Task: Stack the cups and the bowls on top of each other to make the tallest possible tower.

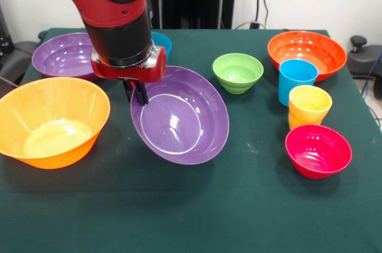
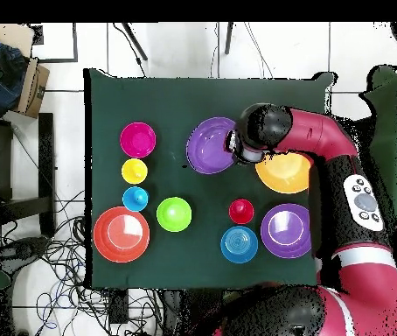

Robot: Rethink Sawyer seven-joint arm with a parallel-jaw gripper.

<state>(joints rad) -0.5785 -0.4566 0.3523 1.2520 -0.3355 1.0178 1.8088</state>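
Nearest the camera on the right is the magenta bowl (image 1: 318, 150), sitting upright on the green table (image 1: 191, 211).

Going left to right in the front view: the big yellow-orange bowl (image 1: 52, 120) sits at the left edge, upright and empty. Behind it is a purple bowl (image 1: 64, 56), also upright, partly hidden by the arm (image 1: 113, 8). Next comes the gripper (image 1: 138, 93), black fingers pinched on the rim of the second purple bowl (image 1: 180, 116), so it's got that one. That bowl is tipped up with its opening facing the camera, left rim at the gripper, lower edge down by the cloth; can't tell if it's touching the table or just off it. A bit of a blue bowl (image 1: 162, 42) peeks out behind the arm's wrist.

Further right, the green bowl (image 1: 237, 72) sits alone near the middle. Then the orange bowl (image 1: 307, 54) at the back right, with the blue cup (image 1: 296, 80) just in front of it. The yellow cup (image 1: 309, 106) is just in front of the blue one, between it and the magenta bowl.

From overhead you also get a red cup (image 2: 241, 211) next to the blue bowl, hidden by the arm in the front view. Nothing is stacked on anything.
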